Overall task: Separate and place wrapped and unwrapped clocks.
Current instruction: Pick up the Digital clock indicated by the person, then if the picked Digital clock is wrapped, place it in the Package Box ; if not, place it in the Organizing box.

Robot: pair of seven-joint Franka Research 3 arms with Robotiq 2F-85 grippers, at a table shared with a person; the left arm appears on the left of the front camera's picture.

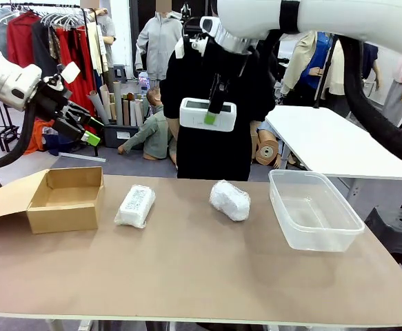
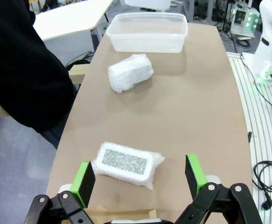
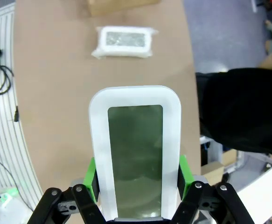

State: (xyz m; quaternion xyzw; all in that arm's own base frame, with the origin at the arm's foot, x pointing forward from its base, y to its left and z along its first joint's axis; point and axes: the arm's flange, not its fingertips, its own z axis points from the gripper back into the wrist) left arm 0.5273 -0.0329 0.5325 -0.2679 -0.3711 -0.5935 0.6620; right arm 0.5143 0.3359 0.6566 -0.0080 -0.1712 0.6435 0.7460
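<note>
Front view, stock of the table as seen from the robot's side, nearest first.

1. Table (image 1: 187,276): brown top, near half bare.
2. Row across the middle, left to right:
   - Cardboard box (image 1: 66,200), one, flaps open, looks empty.
   - Flat wrapped bundle (image 1: 136,205), one, rectangular, lying on the table just beside the box.
   - Rounder wrapped bundle (image 1: 229,200), one, lying on the table between the flat one and the tub.
   - Clear plastic tub (image 1: 314,210), one, no lid, looks empty.
3. Raised above the far edge:
   - Unwrapped clock (image 1: 189,114), one, white with a grey-green screen, in the air over the gap between the two bundles.
   - Right gripper (image 1: 211,118): clamped on the clock, green pads pressed to its two long sides.
   - Left gripper (image 1: 87,127): jaws spread wide, nothing in them, up over the box end.
4. Beyond the table: person (image 1: 207,148) in black, standing at the far side.

Count: wrapped, two; unwrapped, one; containers, two.

Progress, by my reckoning: early. Nothing sits in either container. The clock is lifted but not placed; both bundles are untouched. Which container takes which sort I cannot tell.
</note>
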